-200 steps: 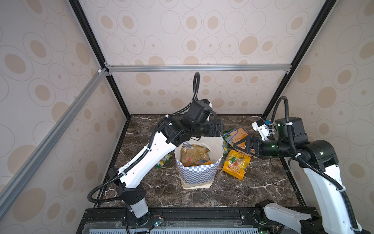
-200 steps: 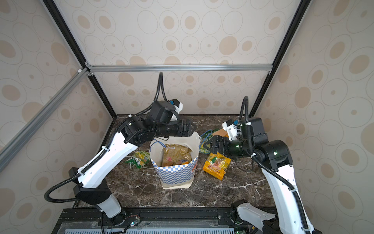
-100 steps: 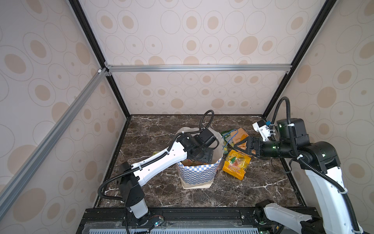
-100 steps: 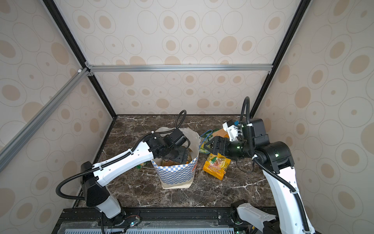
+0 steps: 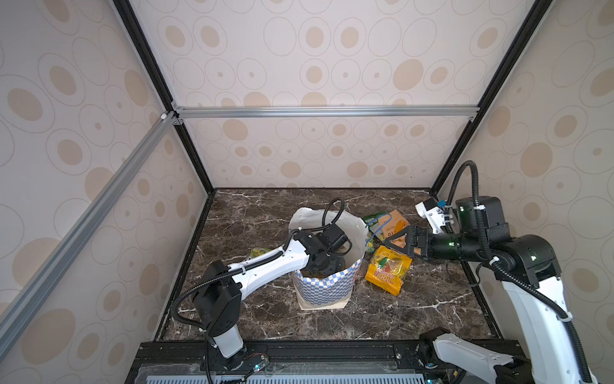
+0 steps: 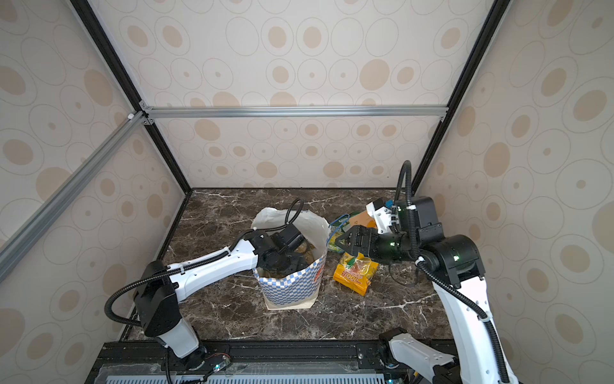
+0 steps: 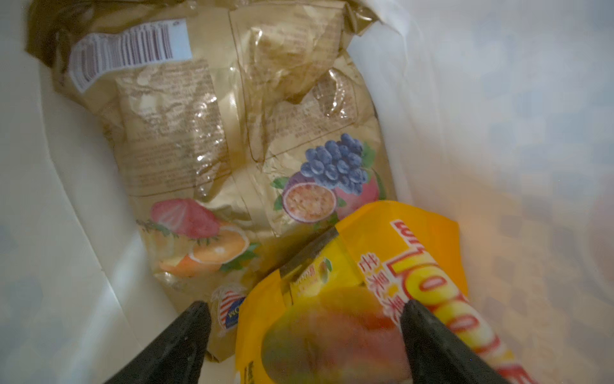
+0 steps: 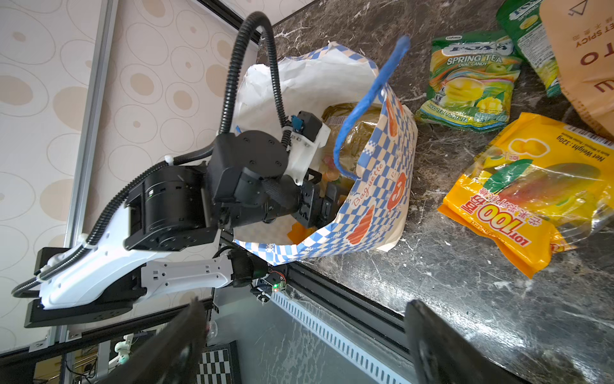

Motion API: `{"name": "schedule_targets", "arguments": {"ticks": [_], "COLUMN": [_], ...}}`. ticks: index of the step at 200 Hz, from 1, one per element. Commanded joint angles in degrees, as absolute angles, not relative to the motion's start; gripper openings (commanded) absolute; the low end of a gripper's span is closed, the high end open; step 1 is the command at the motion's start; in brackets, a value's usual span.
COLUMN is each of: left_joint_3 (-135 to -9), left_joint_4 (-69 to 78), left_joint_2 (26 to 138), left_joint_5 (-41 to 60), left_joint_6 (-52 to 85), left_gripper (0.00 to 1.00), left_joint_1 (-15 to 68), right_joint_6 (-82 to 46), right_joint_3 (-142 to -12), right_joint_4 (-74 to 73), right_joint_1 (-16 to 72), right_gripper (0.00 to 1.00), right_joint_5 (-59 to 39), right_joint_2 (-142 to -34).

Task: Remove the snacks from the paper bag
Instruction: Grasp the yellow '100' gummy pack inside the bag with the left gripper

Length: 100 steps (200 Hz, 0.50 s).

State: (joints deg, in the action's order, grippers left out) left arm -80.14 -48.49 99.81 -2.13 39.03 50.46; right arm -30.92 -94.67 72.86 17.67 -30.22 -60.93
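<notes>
The paper bag [image 5: 327, 289] stands centrally on the table [image 5: 265, 212], holding a large snack bag [image 7: 199, 133] and a gummy packet [image 7: 382, 266]. Right of it lies a second gummy packet [image 5: 387, 272]; left, seemingly, a small packet [image 5: 260, 252].

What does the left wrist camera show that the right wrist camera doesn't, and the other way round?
Only the left wrist view: deep inside the paper bag, the golden bag's fruit pictures and a yellow packet's lettering, between the open left claw's tips.
Only the right wrist view: the bag's checkered outside, its blue handle, the left arm with its end in the bag, and on the table the green packets, yellow gummy bag and tan chips bag, beyond the open right claw.
Both: the golden bag and the bag's white lining.
</notes>
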Motion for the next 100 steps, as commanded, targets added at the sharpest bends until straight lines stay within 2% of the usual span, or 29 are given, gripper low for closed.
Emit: {"name": "schedule_targets", "arguments": {"ticks": [1, 67, 83, 100], "left_joint_3": [-81.6, -77.0, -76.3, -76.1], "left_joint_4": [-49.4, -47.6, -48.6, -49.1], "left_joint_2": [103.9, 107.8, 108.3, 107.9], "left_joint_5": [-3.6, 2.2, 2.8, 2.6], "left_joint_6": [36.1, 34.7, 34.2, 34.1], "left_gripper": [0.9, 0.87, 0.78, 0.64], "left_joint_1": [49.6, 49.6, 49.7, 49.8], "right_joint_6": [-30.2, -30.5, -30.6, -30.7], "right_joint_3": [-95.0, -94.8, -94.9, -94.8], "right_joint_4": [74.3, 74.8, 74.4, 74.1], "right_joint_1": [18.2, 18.2, 18.1, 18.2], "right_gripper": [0.96, 0.96, 0.96, 0.96], "right_joint_5": [-30.8, -29.7, -29.8, -29.8], "right_joint_2": [-60.3, -59.1, -59.1, -59.3]}}
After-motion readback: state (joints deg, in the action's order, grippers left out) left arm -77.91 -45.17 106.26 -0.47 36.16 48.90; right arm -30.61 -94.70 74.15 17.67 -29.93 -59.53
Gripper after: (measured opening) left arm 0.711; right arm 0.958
